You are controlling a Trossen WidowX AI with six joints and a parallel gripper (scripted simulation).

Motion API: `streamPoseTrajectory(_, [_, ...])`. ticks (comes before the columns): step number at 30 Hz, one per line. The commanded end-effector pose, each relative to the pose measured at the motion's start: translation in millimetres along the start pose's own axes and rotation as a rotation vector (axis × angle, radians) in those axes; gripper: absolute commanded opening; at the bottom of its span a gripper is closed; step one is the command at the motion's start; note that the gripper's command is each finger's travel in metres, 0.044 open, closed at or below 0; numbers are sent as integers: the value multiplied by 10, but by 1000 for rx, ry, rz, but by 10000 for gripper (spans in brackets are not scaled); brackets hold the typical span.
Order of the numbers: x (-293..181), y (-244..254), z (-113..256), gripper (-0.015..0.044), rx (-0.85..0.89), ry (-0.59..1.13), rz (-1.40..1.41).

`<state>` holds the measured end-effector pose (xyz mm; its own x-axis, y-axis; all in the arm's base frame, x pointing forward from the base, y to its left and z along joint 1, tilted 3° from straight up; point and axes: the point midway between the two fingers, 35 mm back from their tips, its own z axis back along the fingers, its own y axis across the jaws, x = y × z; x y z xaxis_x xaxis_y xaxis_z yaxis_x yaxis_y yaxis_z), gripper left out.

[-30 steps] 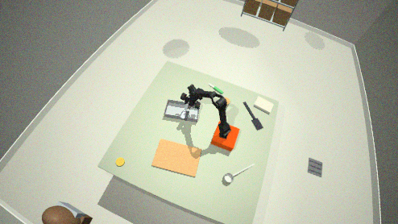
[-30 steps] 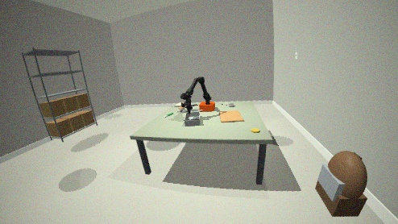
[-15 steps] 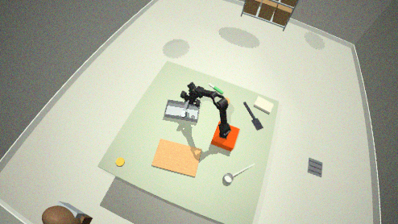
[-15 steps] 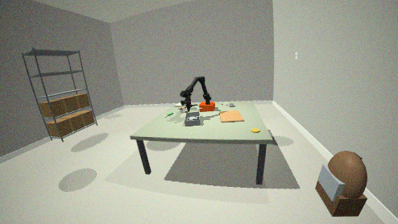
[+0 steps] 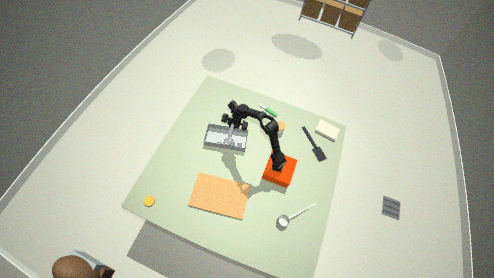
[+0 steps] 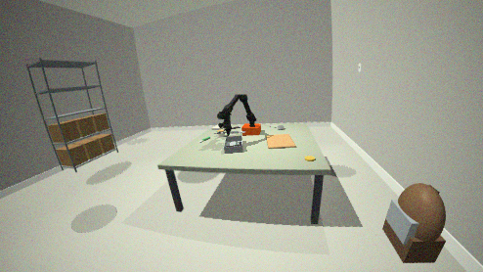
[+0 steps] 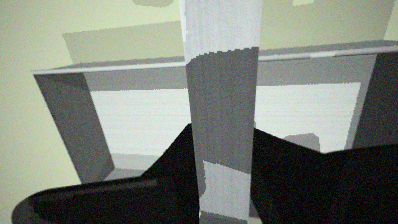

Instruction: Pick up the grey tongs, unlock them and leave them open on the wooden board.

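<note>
The grey tongs (image 5: pixel 230 135) (image 7: pixel 222 85) extend over the roasting tin (image 5: pixel 215 147) (image 6: pixel 234 148) (image 7: pixel 72 120), crossing its rim. Their arms appear close together, and they look roughly level. Whether they touch the rim or hang just above it cannot be told. My gripper (image 5: pixel 235 123) (image 6: pixel 228 133) (image 7: pixel 210 128) is over the tin and shut on the tongs, one black finger on each side of them. The hinge is not clearly visible. The wooden board (image 5: pixel 219 196) (image 6: pixel 281 142) lies flat on the table, away from the tin, with nothing resting on it.
The orange-red block (image 5: pixel 282 171) (image 6: pixel 251 129) is under the arm's base. A green-and-white pen-like object (image 5: pixel 270 110) and a light orange round object (image 5: pixel 281 126) are near the arm. A dark spatula (image 5: pixel 314 144), a pale block (image 5: pixel 327 130), a ladle (image 5: pixel 283 222) and a yellow disc (image 5: pixel 149 201) lie farther off.
</note>
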<state>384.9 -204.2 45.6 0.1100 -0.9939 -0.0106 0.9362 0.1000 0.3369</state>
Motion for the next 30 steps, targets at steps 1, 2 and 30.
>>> streamPoseTrajectory(1, [16,21,-2,-150,-45,1,29])
streamPoseTrajectory(2, [17,21,-2,-150,-58,2,35])
streamPoseTrajectory(30, [-9,-17,27,-150,-308,50,173])
